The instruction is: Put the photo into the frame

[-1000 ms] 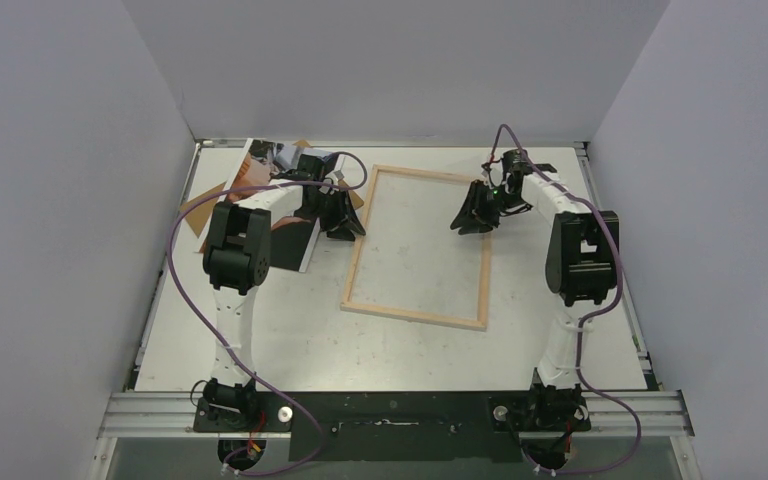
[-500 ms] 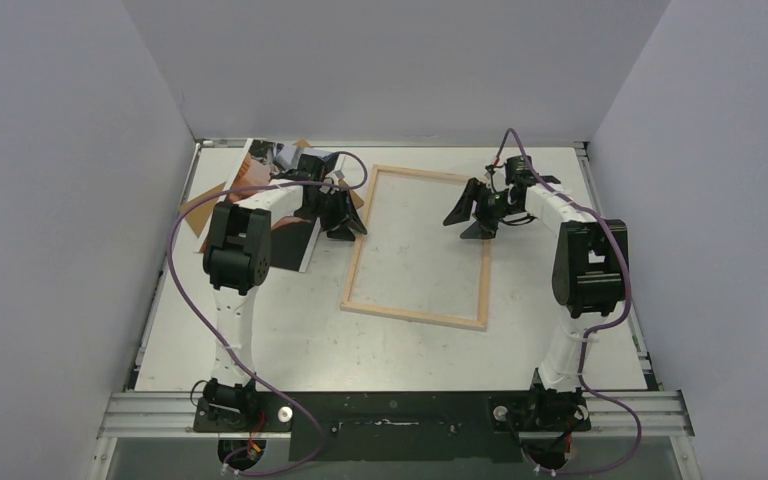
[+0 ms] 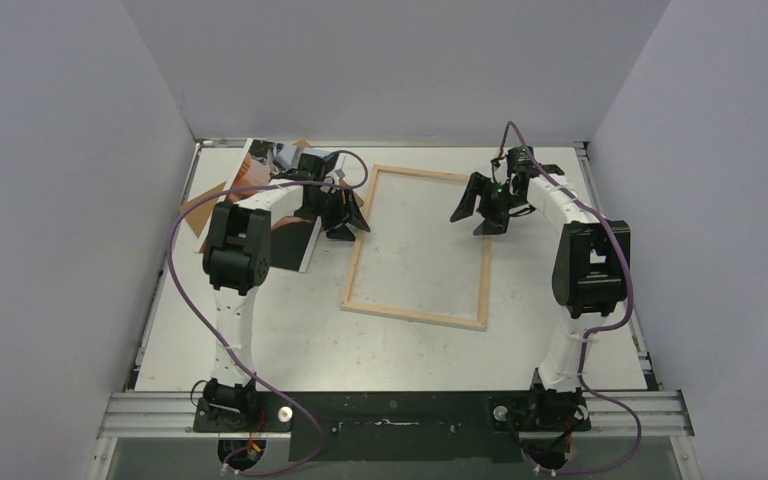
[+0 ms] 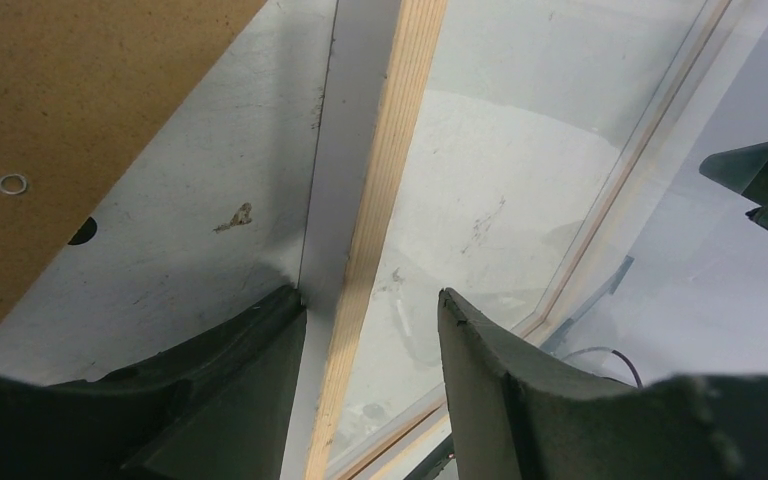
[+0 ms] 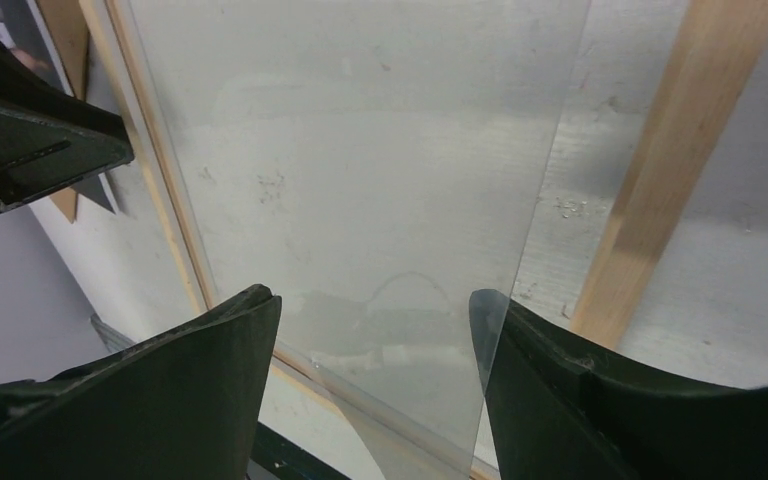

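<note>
The frame (image 3: 415,317) lies flat mid-table, a pale wood rim around a clear pane. The photo (image 3: 285,240) lies left of it, mostly under my left arm. My left gripper (image 3: 345,218) is open at the frame's left rim; in the left wrist view (image 4: 370,295) its fingers straddle the wood rim (image 4: 392,150). My right gripper (image 3: 480,212) is open over the frame's upper right part. In the right wrist view (image 5: 375,295) the clear pane (image 5: 360,150) runs between its fingers. The pane's edge sits by the right finger (image 5: 580,400), inside the right rim (image 5: 680,170).
A plain brown hardboard sheet (image 3: 198,212) lies at the far left beneath the photo and shows in the left wrist view (image 4: 80,90). Grey walls close in the table on the left, back and right.
My right gripper has opened wider over the frame's upper right part, and its arm has swung outward. The left arm, frame and photo have not moved.
</note>
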You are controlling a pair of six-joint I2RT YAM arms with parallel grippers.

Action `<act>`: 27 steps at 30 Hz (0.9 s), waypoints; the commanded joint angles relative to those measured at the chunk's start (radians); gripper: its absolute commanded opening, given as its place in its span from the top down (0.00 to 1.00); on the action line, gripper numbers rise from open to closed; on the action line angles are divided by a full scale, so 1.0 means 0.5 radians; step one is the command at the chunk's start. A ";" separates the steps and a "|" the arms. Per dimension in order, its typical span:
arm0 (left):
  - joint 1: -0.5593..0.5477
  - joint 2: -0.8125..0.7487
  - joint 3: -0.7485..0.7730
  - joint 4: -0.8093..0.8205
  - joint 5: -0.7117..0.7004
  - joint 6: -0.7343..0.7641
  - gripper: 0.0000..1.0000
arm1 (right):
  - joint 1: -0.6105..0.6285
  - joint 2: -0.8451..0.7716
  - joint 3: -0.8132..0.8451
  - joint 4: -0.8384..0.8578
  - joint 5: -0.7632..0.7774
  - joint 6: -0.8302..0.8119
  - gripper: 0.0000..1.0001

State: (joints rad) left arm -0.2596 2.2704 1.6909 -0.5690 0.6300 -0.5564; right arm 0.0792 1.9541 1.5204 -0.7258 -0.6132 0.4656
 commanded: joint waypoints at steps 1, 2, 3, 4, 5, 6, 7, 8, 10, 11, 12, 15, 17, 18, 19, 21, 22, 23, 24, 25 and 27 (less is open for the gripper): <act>0.020 -0.037 -0.014 0.031 -0.091 0.059 0.50 | 0.002 -0.118 0.092 -0.138 0.205 -0.093 0.29; 0.025 -0.039 -0.013 0.030 -0.087 0.059 0.50 | 0.001 -0.126 0.092 -0.140 0.226 -0.091 0.29; 0.026 -0.040 -0.013 0.030 -0.082 0.060 0.49 | 0.003 -0.128 0.089 -0.136 0.243 -0.091 0.30; 0.028 -0.043 -0.010 0.028 -0.077 0.060 0.49 | 0.003 -0.132 0.089 -0.132 0.258 -0.088 0.30; 0.030 -0.043 -0.009 0.026 -0.072 0.060 0.49 | 0.001 -0.129 0.090 -0.126 0.270 -0.081 0.31; 0.031 -0.043 -0.007 0.024 -0.068 0.060 0.49 | 0.004 -0.124 0.094 -0.127 0.280 -0.075 0.34; 0.034 -0.045 -0.005 0.021 -0.063 0.060 0.49 | 0.003 -0.115 0.101 -0.128 0.286 -0.071 0.36; 0.034 -0.044 -0.004 0.021 -0.057 0.058 0.49 | 0.004 -0.110 0.105 -0.126 0.287 -0.068 0.39; 0.037 -0.046 -0.002 0.018 -0.051 0.063 0.49 | 0.001 -0.113 0.093 -0.099 0.310 -0.046 0.41; 0.036 -0.046 -0.003 0.015 -0.053 0.063 0.49 | 0.002 -0.118 0.089 -0.093 0.329 -0.043 0.41; 0.036 -0.048 -0.004 0.015 -0.051 0.064 0.49 | 0.003 -0.123 0.090 -0.095 0.356 -0.042 0.42; 0.037 -0.052 -0.005 0.012 -0.046 0.068 0.49 | 0.001 -0.143 0.098 -0.128 0.492 -0.053 0.42; 0.037 -0.056 -0.007 0.012 -0.042 0.067 0.49 | 0.004 -0.171 0.095 -0.147 0.587 -0.068 0.42; 0.036 -0.058 -0.005 0.012 -0.040 0.070 0.49 | 0.002 -0.178 0.095 -0.156 0.628 -0.079 0.41; 0.037 -0.060 -0.004 0.007 -0.039 0.072 0.49 | 0.003 -0.187 0.092 -0.163 0.672 -0.089 0.41; 0.037 -0.064 -0.001 0.004 -0.039 0.079 0.48 | 0.003 -0.223 0.075 -0.162 0.761 -0.089 0.41; 0.039 -0.064 0.002 0.001 -0.041 0.086 0.48 | 0.003 -0.242 0.056 -0.152 0.807 -0.088 0.41; 0.040 -0.067 0.002 -0.004 -0.041 0.097 0.48 | 0.002 -0.268 0.037 -0.138 0.850 -0.078 0.40; 0.041 -0.069 0.004 -0.006 -0.044 0.104 0.48 | 0.002 -0.292 0.012 -0.120 0.890 -0.070 0.40; 0.039 -0.070 0.005 -0.012 -0.045 0.113 0.47 | 0.002 -0.313 -0.013 -0.102 0.924 -0.065 0.39; 0.040 -0.076 0.005 -0.020 -0.053 0.133 0.45 | 0.003 -0.330 -0.050 -0.091 0.985 -0.055 0.38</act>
State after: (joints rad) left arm -0.2504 2.2692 1.6909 -0.5701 0.6453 -0.5423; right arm 0.0792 1.8824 1.5185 -0.7990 -0.2390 0.4313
